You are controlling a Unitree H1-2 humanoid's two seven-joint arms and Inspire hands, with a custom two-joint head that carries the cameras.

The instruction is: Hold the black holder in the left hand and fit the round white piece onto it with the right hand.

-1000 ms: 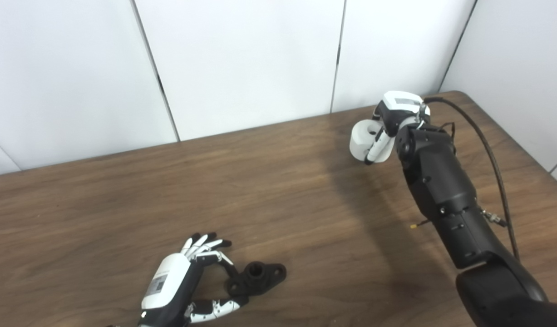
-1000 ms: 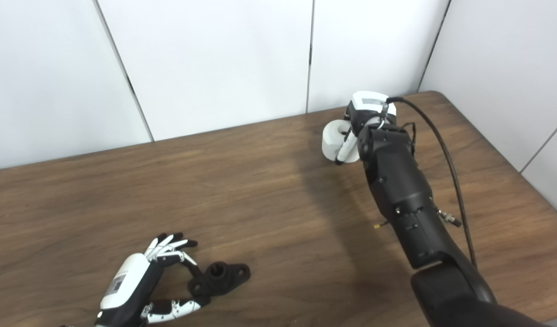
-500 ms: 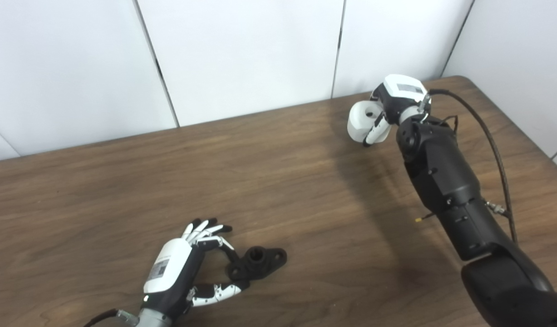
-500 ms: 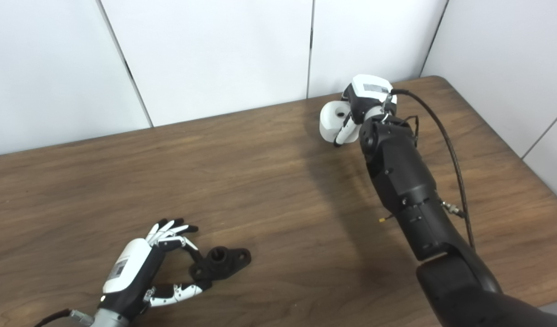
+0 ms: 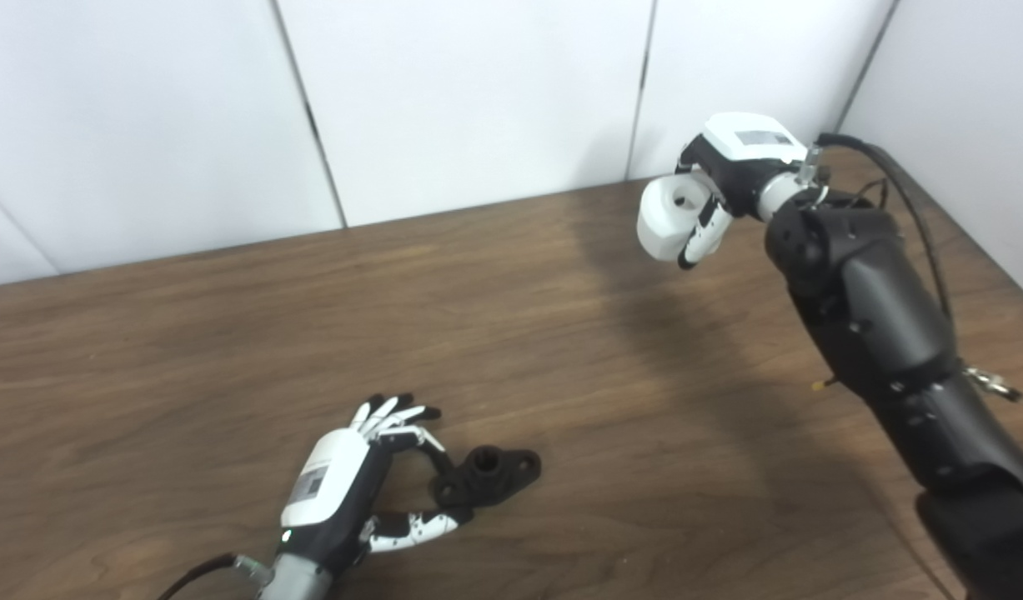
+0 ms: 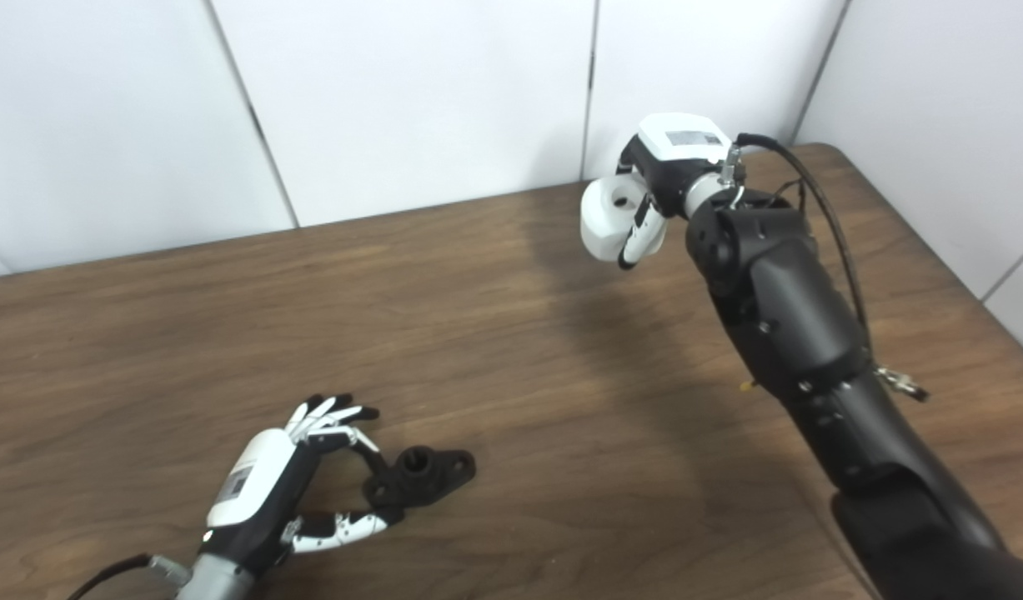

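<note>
Our right hand is clamped on the round white piece, raised off the wooden table at its far right. Our left hand has fingers spread around the black holder, which lies on the table; real grip unclear. Parts well apart, so fitting isn't started.

right hand palm hidden by round white piece, left forearm cut off

Right hand grips round white piece (raised above the table).
</note>
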